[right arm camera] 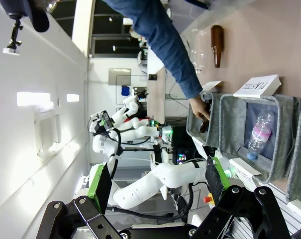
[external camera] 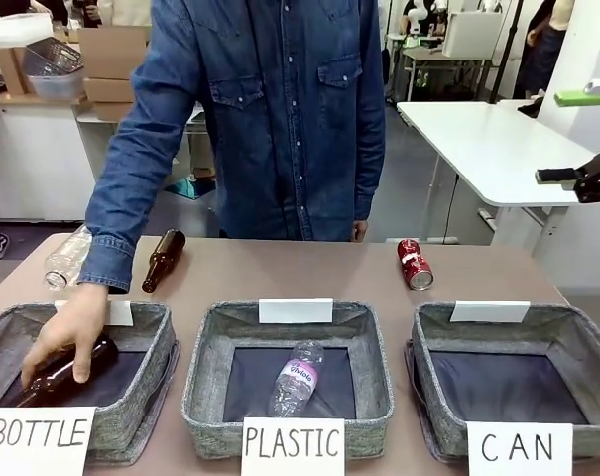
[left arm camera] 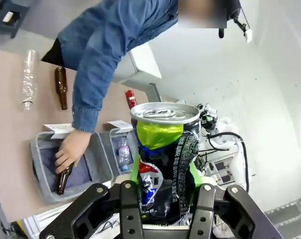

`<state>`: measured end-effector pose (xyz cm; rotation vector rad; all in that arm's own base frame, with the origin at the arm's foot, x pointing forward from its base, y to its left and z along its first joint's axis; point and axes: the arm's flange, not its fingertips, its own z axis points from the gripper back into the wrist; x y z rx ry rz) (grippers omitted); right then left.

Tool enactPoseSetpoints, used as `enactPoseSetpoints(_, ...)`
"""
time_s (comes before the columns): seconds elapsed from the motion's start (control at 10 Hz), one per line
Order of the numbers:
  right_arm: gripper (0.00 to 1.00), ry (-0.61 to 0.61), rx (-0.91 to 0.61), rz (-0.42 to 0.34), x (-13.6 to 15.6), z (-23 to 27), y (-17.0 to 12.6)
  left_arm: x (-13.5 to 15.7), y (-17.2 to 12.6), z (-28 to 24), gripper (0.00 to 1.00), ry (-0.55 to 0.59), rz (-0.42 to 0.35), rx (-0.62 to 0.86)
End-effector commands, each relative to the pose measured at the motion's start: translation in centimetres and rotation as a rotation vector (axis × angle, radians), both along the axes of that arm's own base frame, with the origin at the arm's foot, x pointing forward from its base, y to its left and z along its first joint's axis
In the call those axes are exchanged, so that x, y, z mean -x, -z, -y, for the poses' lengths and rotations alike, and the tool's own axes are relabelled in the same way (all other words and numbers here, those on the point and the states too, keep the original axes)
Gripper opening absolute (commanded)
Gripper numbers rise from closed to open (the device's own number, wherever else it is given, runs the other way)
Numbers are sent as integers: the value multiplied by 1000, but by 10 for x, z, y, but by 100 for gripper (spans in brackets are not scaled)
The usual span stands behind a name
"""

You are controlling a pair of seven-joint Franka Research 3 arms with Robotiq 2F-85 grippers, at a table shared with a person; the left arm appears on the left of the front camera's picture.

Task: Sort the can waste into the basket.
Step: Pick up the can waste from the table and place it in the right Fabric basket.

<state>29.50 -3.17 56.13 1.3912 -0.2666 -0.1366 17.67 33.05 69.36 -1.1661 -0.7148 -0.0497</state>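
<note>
The left gripper [left arm camera: 162,186] is clamped on the dark dented can [left arm camera: 165,117], held aloft well clear of the table [external camera: 309,273]. The red can [external camera: 415,264] lies near the table's far edge, behind the CAN basket [external camera: 425,342] at the near right corner. The right gripper [external camera: 549,137] hangs with its fingers apart off the right edge. A person's hand [external camera: 66,337] rests on a brown bottle [external camera: 52,379] in the near-left basket [external camera: 141,416].

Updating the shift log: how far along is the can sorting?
Done: nothing, the CAN basket holds no can. In hand: the left gripper is shut on the dark can. Remaining: drop it in, then fetch the red can lying on the table; the right gripper is open.
</note>
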Motion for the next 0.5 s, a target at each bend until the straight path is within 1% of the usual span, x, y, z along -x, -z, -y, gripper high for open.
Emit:
enactPoseSetpoints(0.0, 100, -1, -21, 24, -3, -2, -2, 10, -1, 10, 38, 0, 7, -23)
enactPoseSetpoints(0.4, 100, -1, -21, 24, -3, -2, -2, -2, 0, 18, 38, 31, -16, -31)
